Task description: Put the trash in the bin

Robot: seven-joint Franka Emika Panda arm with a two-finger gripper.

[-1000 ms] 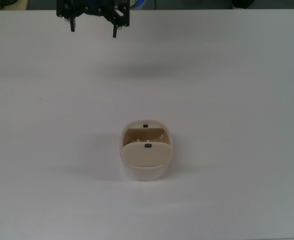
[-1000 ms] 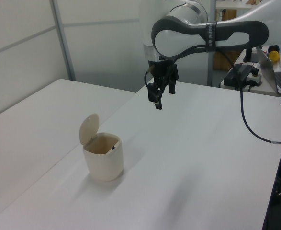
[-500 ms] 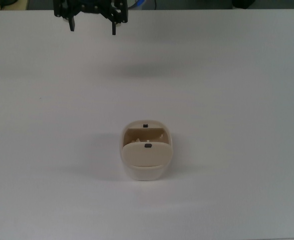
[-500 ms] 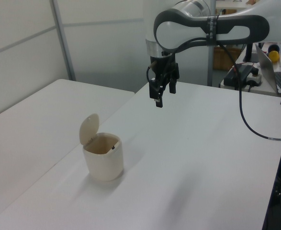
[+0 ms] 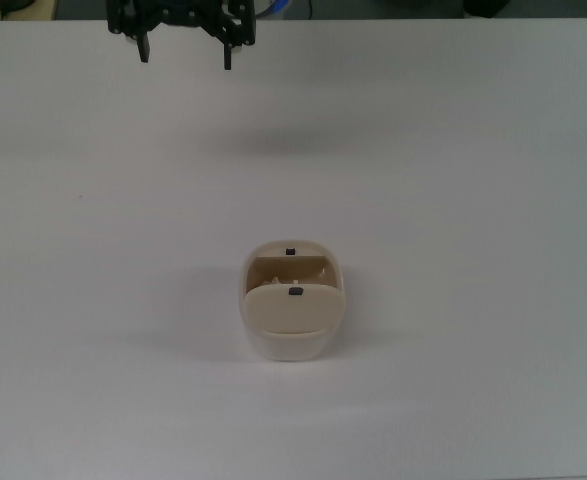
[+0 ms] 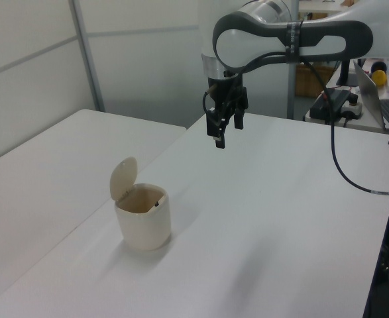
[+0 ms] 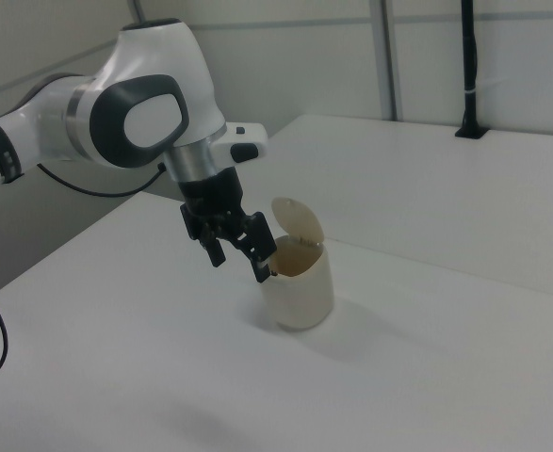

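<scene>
Fingers: the gripper (image 5: 184, 52) hangs with its fingers spread and nothing between them; all three views agree.
Gripper position: at 11 o'clock from the bin (image 5: 292, 300) in the top view, well apart, raised off the counter (image 5: 453, 200).
Trash: no paper wad shows on the counter in any view. In the top view a pale speck sits inside the bin's opening near the rim; you cannot tell whether that is the wad.
Stage (judgement): with the fingers empty and the counter bare, the drop looks done; treat this as unconfirmed.
Risk 1: you log success while the wad is elsewhere. Cause: the bin's interior is mostly hidden by the lid (image 6: 123, 177) and wall.
Risk 2: the lid swings shut or the bin tips if the arm passes low over it. Cause: the lid stands open, upright above the rim, and the bin looks light.
Risk 3: the cable (image 6: 343, 169) trailing from the arm drags across the counter on a wide move.
Bin appearance: beige, rounded, plain walls, lid tilted back, one small dark mark at 12 o'clock on the rim and another on the lid's edge in the top view.
Bin position: near the centre of the counter, standing alone.
</scene>
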